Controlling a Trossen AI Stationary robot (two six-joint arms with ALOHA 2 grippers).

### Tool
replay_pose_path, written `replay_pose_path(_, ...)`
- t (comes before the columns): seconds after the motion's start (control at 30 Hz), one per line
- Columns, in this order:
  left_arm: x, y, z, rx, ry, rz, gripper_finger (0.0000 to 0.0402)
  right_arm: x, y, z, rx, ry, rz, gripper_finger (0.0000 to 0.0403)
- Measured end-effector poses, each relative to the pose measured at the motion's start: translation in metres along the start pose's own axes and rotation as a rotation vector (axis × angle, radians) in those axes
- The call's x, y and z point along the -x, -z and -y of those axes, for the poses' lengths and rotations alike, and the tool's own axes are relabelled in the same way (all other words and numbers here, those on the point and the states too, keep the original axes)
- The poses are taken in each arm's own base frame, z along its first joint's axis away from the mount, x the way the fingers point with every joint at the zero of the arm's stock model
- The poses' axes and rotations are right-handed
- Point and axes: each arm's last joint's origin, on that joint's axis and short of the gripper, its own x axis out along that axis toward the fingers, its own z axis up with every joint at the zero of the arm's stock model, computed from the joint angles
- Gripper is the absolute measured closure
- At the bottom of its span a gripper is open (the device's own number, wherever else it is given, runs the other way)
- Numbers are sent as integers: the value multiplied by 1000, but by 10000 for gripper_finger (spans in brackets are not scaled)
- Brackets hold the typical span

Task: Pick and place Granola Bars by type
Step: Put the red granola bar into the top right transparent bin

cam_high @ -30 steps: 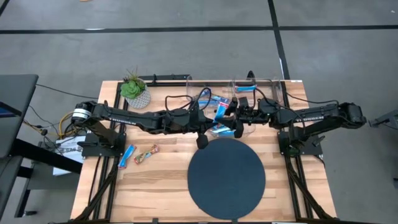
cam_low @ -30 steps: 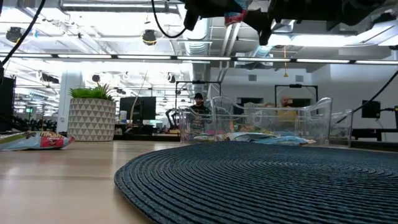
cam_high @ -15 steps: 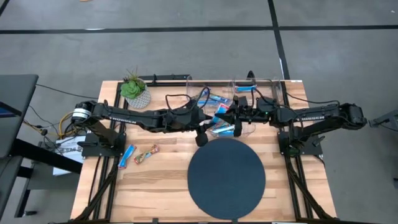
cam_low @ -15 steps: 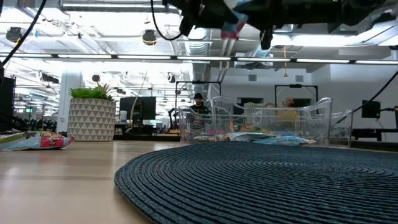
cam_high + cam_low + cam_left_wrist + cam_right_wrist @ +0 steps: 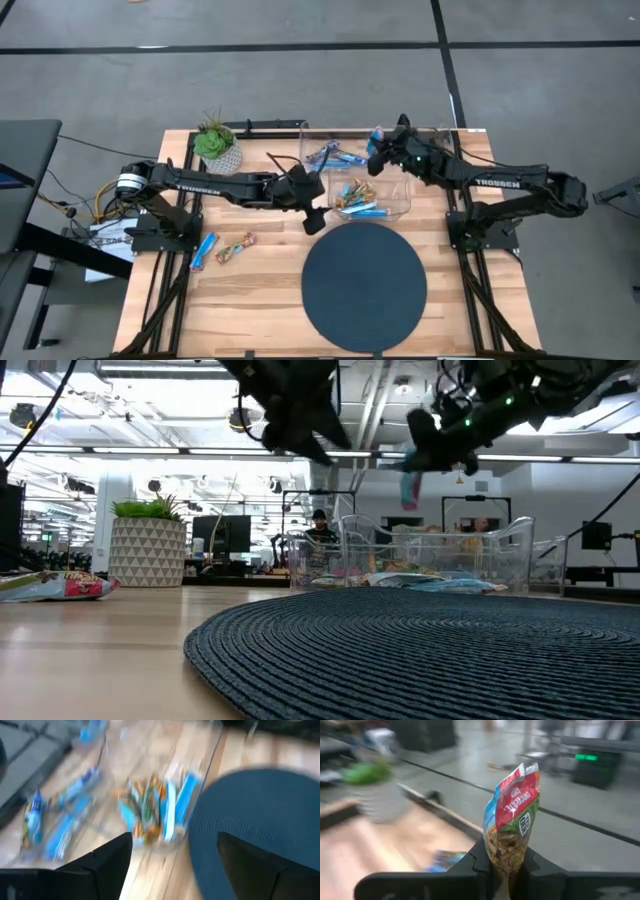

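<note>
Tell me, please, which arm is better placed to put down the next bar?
The right. Its gripper already holds a granola bar, up over the clear bins. The left gripper is open and empty, beside the bins.

Right gripper [image 5: 376, 152] is hanging high over the table's far side, fingers clamping a wrapped bar [image 5: 511, 825]. Left gripper [image 5: 312, 217] is hovering near centre, fingers spread apart, holding nothing.

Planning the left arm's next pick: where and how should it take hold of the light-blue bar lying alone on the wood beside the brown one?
Probably from straight above, across the narrow middle of the light-blue bar. It lies flat and slanted on the table, apart from the brown bar, so both long edges are free. The left gripper is open.
</note>
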Motion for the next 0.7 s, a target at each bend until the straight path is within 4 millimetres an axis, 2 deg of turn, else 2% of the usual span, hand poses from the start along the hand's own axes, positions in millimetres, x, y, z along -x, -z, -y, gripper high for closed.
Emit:
replay_pose_path(0.3, 6, 29, 1, -38, -52, -281, 144, -7, 13, 43, 54, 327, -154, 372)
replay_pose_path(0.7, 21, 57, 3, -37, -87, -576, 168, -4, 28, 74, 49, 459, -334, 367)
